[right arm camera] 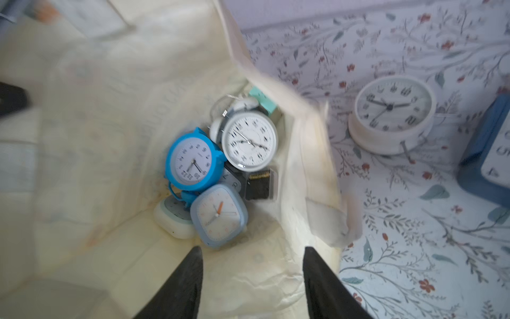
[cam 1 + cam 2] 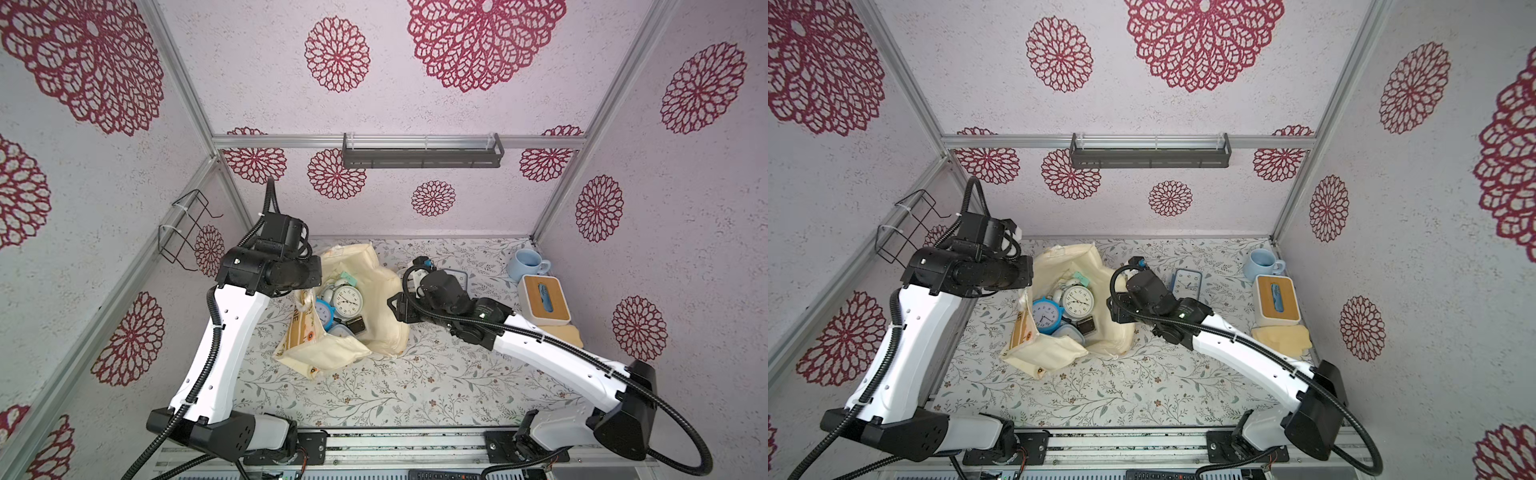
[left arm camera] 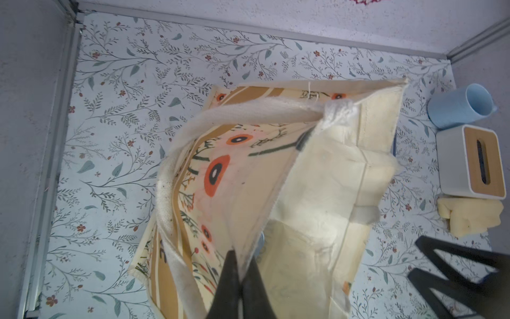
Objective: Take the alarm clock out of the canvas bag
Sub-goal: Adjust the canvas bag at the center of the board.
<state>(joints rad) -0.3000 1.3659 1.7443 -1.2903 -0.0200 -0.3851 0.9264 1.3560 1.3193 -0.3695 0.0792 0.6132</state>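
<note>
Bag [image 2: 374,332] sits mid-table, clocks [image 1: 193,163] piled in its bottom. Your left gripper [image 3: 241,279] is clenched on the rim, holding it open; right gripper [image 1: 252,250] hangs over the mouth, jaws apart, empty. Next I'd drop straight onto the white clock [image 1: 249,142].

The canvas bag [image 2: 384,303] gapes open on the floral table [image 2: 415,386], white alarm clock [image 2: 348,300] face-up inside beside a blue clock [image 2: 321,311].

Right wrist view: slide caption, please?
Open right gripper facing into cream canvas bag holding round blue alarm clock and round white alarm clock.
</note>
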